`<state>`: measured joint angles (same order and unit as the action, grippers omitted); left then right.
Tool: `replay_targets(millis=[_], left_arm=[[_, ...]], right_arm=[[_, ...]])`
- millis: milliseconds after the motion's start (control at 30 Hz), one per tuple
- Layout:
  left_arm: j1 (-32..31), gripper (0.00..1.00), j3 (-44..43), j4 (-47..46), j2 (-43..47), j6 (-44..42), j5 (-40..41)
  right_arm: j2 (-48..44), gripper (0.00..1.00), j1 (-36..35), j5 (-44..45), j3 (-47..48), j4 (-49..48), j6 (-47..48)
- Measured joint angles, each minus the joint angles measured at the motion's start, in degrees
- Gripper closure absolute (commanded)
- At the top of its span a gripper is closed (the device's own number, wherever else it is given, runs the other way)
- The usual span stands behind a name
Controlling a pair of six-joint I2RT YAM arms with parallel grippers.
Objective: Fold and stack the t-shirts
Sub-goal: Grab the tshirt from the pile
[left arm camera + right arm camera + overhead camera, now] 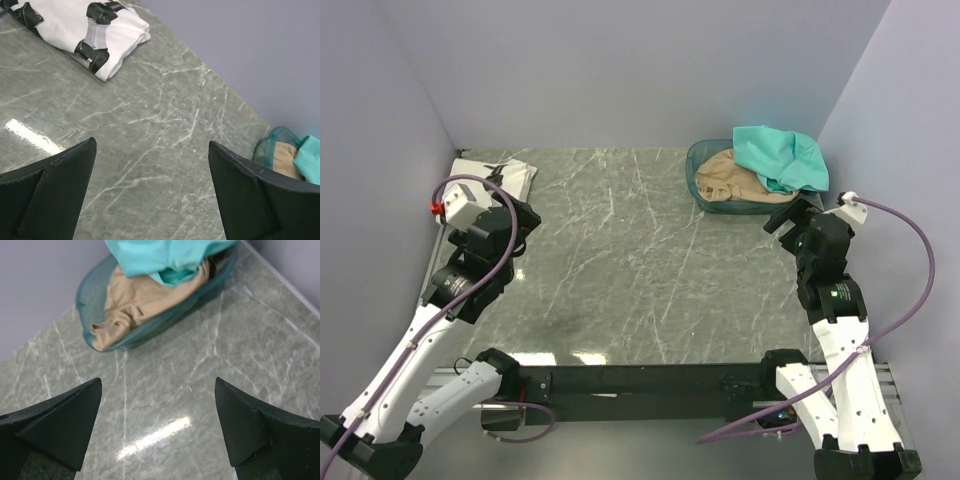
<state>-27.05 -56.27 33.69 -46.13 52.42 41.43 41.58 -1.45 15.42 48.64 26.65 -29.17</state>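
Lying crumpled atop a teal plastic basin [699, 188], upper right, plain teal cloth t-shirt [780, 158] is nearest right gripper [157, 390], jaws apart. Left gripper [152, 145] also apart, near folded white printed t-shirt [502, 172], upper left.

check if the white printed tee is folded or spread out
Folded: the white tee lies as a compact rectangle, with stacked layers of cloth showing along its edge, flat on the table.

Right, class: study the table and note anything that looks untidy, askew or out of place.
The teal t-shirt lies crumpled, spilling over the rim of the basket at the far right, on top of a tan garment. The white t-shirt at the far left is neatly folded.
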Motion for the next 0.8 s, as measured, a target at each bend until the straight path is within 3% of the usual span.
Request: replay_targets(millis=[167,300,400,567,800], left_arm=[[0.0,0.01,1.0,-0.9,-0.9,-0.2,-0.3],[0.0,0.01,1.6,-2.5,-1.8,-0.5,-0.8],[0.0,0.01,2.7,-3.9,-2.2,-0.8,-1.3],[0.0,0.0,5.1,-6.1,-2.5,-1.5,-1.3],[0.0,0.0,6.4,-8.7,-4.3,-3.2,-1.3]], right_arm=[[-0.1,0.0,0.0,-2.9,0.6,-3.7,2.5],[5.5,0.0,0.0,-4.1,6.3,-4.6,4.1],[13.6,0.0,0.1,-2.1,12.7,-6.6,5.3],[34.9,0.0,4.5,3.8,28.4,-6.3,6.7],[63.2,0.02,9.7,3.1,49.3,-0.5,10.7]])
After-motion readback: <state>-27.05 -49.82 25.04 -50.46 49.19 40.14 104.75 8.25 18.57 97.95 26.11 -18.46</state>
